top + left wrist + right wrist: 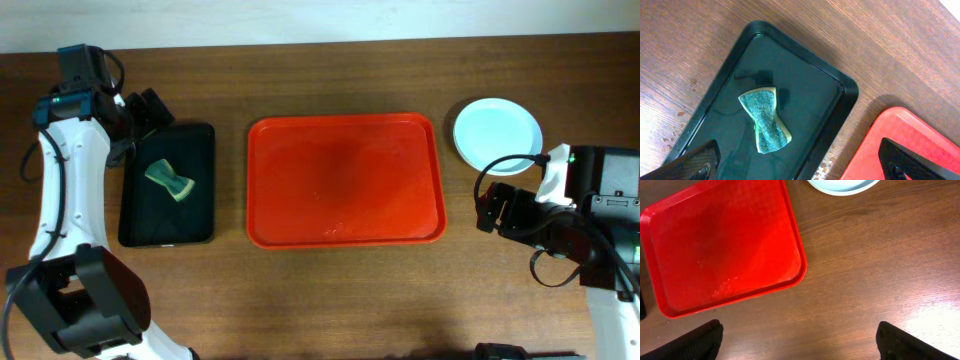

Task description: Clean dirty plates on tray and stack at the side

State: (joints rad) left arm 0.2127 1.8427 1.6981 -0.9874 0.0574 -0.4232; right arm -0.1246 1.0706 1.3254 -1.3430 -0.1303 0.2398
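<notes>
The red tray (345, 180) lies in the middle of the table with nothing on it; it also shows in the right wrist view (725, 245) and at the edge of the left wrist view (910, 145). A pale blue plate (497, 132) sits on the table right of the tray, possibly atop others; its rim shows in the right wrist view (840, 186). No other plate is seen apart. My left gripper (150, 108) is open above the black tray's far end. My right gripper (492, 208) is open over bare wood, below the plate.
A black tray (168, 185) at the left holds a teal and yellow sponge (170, 180), seen close in the left wrist view (764, 119). Small wet specks lie on the wood beside the black tray (825, 162).
</notes>
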